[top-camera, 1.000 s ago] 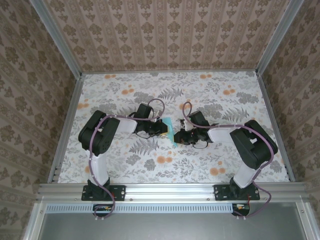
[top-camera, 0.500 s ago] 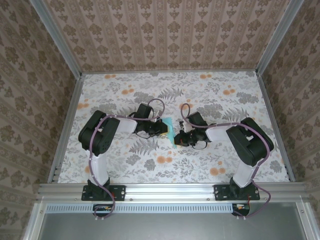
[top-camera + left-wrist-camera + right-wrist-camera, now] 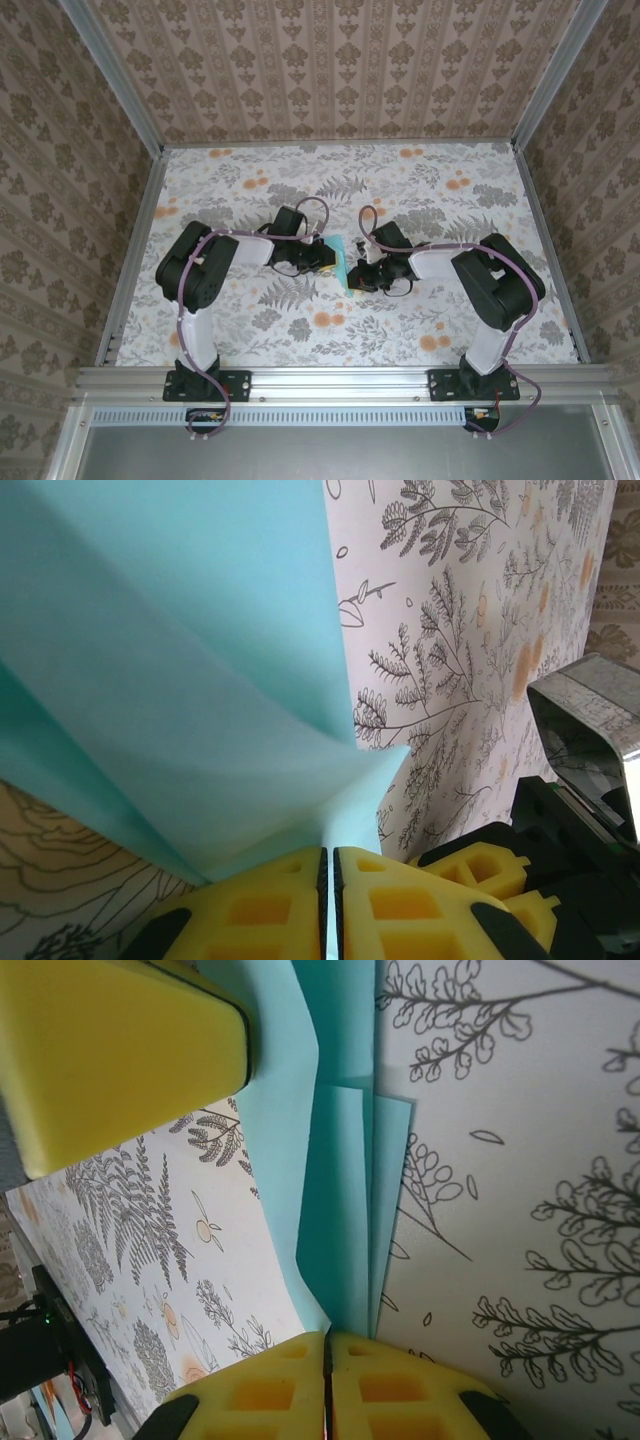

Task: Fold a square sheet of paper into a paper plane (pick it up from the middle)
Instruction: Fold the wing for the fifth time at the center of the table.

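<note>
Though left fingers [image 3: 225, 885] and right fingers [image 3: 410, 1355] pinch teal paper [image 3: 180, 680], outline cropped.

No text or label can be read.

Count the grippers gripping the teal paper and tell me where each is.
2. The left gripper pinches the teal paper from its left side, the right gripper from its right, at mid-table.
</note>
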You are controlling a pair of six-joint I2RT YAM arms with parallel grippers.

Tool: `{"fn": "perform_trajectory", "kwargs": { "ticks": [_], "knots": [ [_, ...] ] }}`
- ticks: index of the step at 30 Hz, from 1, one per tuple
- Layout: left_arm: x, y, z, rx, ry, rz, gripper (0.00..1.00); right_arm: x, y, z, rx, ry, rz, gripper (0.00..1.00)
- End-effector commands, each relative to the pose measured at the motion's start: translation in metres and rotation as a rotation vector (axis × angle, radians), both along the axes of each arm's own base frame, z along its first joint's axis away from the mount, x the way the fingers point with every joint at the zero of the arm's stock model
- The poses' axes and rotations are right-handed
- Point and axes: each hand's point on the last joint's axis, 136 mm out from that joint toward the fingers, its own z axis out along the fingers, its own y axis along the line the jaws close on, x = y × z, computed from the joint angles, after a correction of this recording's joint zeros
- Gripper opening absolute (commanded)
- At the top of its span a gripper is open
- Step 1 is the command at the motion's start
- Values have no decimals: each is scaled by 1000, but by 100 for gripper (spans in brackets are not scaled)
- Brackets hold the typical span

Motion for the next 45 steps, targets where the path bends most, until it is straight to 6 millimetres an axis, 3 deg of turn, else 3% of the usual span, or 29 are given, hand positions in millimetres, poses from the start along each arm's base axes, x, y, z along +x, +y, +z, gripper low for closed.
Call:
{"fn": "perform_trajectory", "kwargs": {
  "ticks": [1, 8, 14, 19, 22, 33, 45],
  "knots": [
    [-5, 3, -17, 86, 39, -17, 11, -7, -8, -8, -65, 24, -1, 12],
    [-11, 17, -32, 221, 50, -27, 8, 6, -6, 37, -17, -78, -47, 20],
    [-12, 17, -34, 231, 53, -31, 8, 10, 2, 49, -10, -97, -22, 19],
    [-12, 17, -35, 235, 56, -28, 8, 14, 23, 41, -14, -74, 26, 15],
    [-12, 18, -36, 240, 59, -26, 8, 17, 25, 30, -38, -53, 27, 14],
    [-12, 22, -43, 269, 81, -8, 7, 2, 9, -9, -120, 26, 15, 11],
    [-13, 29, -50, 303, 101, 11, 6, -26, 0, -19, -100, 93, 25, 11]
  ]
}}
